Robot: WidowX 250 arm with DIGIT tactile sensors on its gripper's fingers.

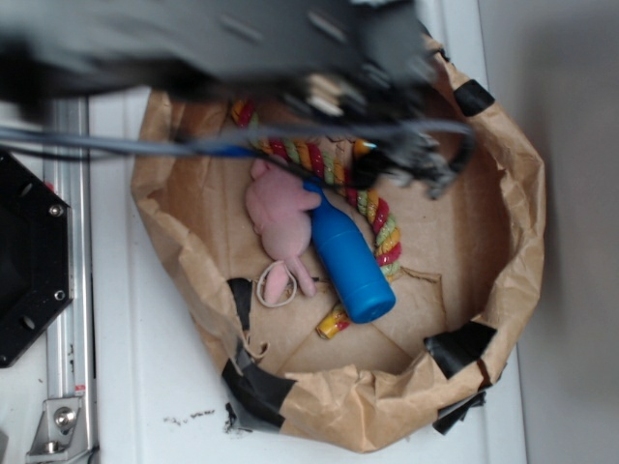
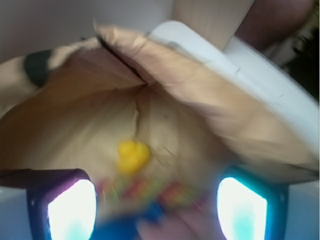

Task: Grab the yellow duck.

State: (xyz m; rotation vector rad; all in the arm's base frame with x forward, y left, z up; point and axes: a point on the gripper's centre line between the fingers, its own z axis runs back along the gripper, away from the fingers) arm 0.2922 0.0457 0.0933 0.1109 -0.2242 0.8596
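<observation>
The yellow duck appears in the wrist view as a small blurred yellow blob on the brown paper floor. It lies ahead of my gripper, beyond the rope toy. The two glowing fingertips stand far apart with nothing held between them, so the gripper is open. In the exterior view the blurred arm crosses the top of the paper bag, and the gripper hangs over its upper right part. I cannot make out the duck in that view.
A brown paper bag with a rolled rim holds a blue bottle, a pink plush animal and a multicoloured rope toy. A black plate and a metal rail are at the left.
</observation>
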